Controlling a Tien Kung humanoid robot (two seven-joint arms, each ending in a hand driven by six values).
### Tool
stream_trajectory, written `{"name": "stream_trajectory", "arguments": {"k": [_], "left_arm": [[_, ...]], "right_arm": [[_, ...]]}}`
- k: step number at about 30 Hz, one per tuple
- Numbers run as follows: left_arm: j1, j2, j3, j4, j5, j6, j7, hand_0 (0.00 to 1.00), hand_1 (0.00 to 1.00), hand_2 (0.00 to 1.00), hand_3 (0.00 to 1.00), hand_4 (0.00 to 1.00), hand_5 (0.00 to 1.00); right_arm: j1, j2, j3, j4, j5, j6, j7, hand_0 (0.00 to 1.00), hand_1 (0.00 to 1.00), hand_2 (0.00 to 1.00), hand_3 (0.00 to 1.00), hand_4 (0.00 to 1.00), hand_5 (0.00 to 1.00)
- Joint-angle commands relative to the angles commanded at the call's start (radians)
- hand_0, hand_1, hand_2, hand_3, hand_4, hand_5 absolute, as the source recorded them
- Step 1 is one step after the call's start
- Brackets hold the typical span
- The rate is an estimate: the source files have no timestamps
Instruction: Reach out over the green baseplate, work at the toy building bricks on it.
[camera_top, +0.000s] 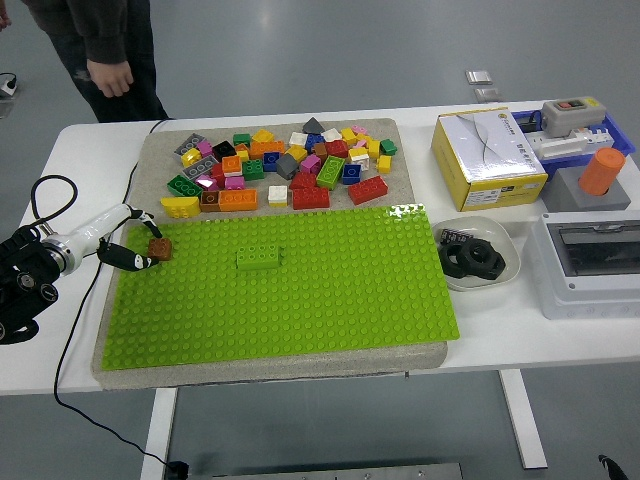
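A: So, the left hand (128, 248) sits at the green baseplate's (300, 300) far-left corner, fingertips pinched on a brown brick (160, 249).

B: Risk?

A: I'd judge the grip is shallow; pressing off the studs could tip the brick loose. The brick pile (285, 165) lies beyond, a green brick (259, 258) to the right.

Most of the green baseplate (330, 290) is left bare toward the table's near edge; only one green brick (259, 258) stands there. The far edge is blocked by piled bricks (285, 168).
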Motion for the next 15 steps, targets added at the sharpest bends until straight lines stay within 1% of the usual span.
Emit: {"name": "stream_trajectory", "arguments": {"k": [15], "left_arm": [[0.000,-0.002,0.006,-0.003,0.000,0.001,0.003,0.959,0.965,0.878,0.536,0.826,0.030]], "right_arm": [[0.001,-0.001,-0.008,-0.001,0.013,0.001,0.006,0.679,0.667,0.711,0.786,0.901,0.956]]}}
